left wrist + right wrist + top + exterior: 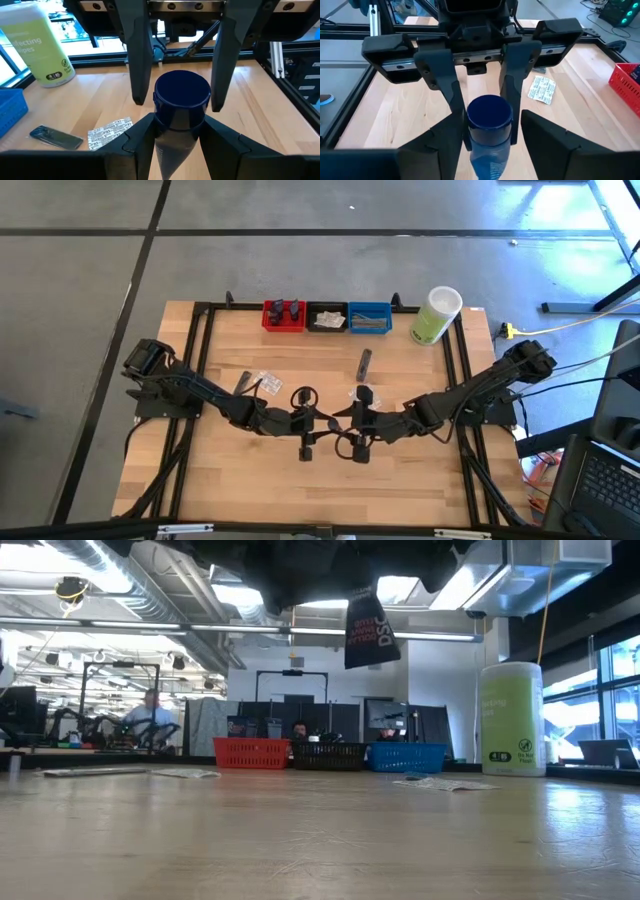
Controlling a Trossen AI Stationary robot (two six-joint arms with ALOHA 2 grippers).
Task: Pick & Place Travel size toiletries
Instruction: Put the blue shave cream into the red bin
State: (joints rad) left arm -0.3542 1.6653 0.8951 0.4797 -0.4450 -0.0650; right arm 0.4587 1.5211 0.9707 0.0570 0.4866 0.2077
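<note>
Handover above mid-table: the left gripper (175,131) is clamped on the navy mini tube (182,95), while the right gripper (490,135) stands spread around it. The right should close squarely below the cap before the left lets go. Counted: one tube in hand, two grey sachets (364,363) and two clear packets (266,383) on the table, three bins (327,317), one wipes canister (436,315).

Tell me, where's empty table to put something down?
The front strip of the table, nearer than both grippers, is bare, and so is the stretch between the sachet and the green container. It's crowded along the bins and mid-table where the left gripper meets the right gripper.
</note>
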